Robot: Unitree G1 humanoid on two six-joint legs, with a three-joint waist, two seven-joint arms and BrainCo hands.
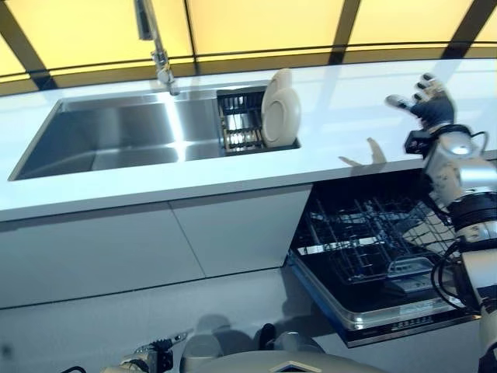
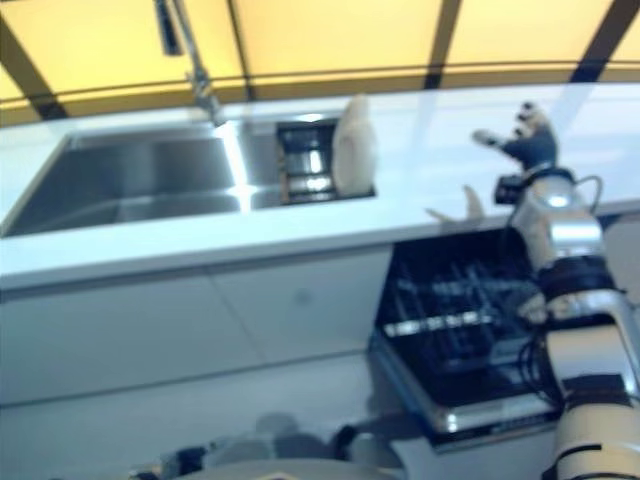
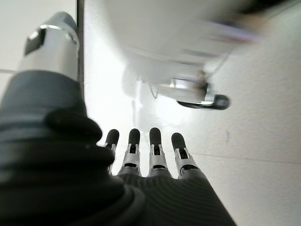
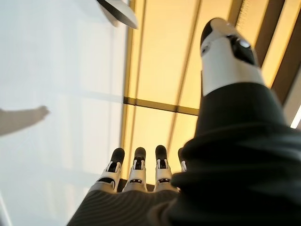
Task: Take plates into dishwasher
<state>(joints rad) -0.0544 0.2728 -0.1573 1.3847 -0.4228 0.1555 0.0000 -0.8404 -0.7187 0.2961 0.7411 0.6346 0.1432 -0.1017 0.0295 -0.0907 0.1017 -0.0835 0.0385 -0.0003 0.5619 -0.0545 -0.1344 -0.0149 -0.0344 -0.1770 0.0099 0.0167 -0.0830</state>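
— Starting at the far left: steel sink (image 1: 116,136) with a tap (image 1: 159,54) at its back rim, nothing of the task in the basin.

— And beside it?

— Dark drying rack (image 1: 241,116) in the sink's right end, with white plates (image 1: 279,113) standing on edge against its right side. Standing upright, long axis roughly vertical, faces turned sideways along the counter, rims leaning a touch toward the windows.

— Further right?

— Bare white counter (image 1: 342,132), then the right hand (image 1: 423,97) raised above it, well apart from the plates. Fingers straight and spread (clear in its own wrist view), holding nothing.

— Below?

— Open dishwasher (image 1: 373,256) under the counter, wire rack pulled out, no plate visible in it.

— The other hand?

— Left hand (image 3: 150,155) low by the floor, fingers straight, nothing held.

— Step in hand?

— Probably the reach toward the first plate, nothing loaded yet. Next move: carry the right hand leftward to the rack, close on a rim from above, lift straight up clear of the wires, then swing down to the dishwasher keeping the plate on edge.
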